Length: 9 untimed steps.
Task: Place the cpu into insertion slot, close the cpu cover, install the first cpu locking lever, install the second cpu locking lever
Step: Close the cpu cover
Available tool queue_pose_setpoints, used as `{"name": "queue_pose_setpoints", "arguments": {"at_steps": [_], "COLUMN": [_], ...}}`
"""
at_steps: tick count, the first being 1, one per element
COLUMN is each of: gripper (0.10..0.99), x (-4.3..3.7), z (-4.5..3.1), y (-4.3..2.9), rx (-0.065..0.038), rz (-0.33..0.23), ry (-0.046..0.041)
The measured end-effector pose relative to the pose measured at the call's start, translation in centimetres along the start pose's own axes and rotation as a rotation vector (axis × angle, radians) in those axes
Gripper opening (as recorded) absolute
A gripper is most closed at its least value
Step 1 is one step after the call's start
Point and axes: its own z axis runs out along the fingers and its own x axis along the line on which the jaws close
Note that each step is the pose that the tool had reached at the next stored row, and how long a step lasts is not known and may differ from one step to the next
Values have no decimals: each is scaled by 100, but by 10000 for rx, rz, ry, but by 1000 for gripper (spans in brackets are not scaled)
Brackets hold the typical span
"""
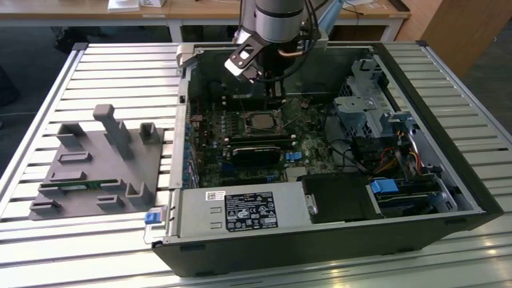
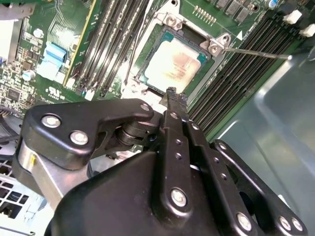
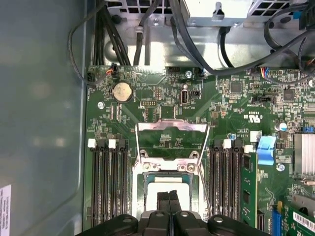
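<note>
Upper centre of exterior view: gripper [image 1: 274, 96], closed tight and empty, hangs over cpu [image 2: 179, 66] seated in insertion slot [image 2: 215, 47]. cpu cover [image 3: 170, 126] open. Risk: a low pass scrapes or unseats cpu.

The cpu [image 2: 177, 69] is washed pale by overhead glare in the second wrist view — its metal top is nearly bleached. In the exterior view the computer case [image 1: 432, 120] around the cpu is left in dim shade, while the slatted table [image 1: 104, 66] beyond is brightly, evenly lit.
</note>
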Motion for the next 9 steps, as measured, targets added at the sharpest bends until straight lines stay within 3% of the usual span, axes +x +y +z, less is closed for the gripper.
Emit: {"name": "queue_pose_setpoints", "arguments": {"at_steps": [9], "gripper": [106], "x": [1], "z": [-54], "y": [12], "rx": [0], "rz": [0], "ry": [-1]}}
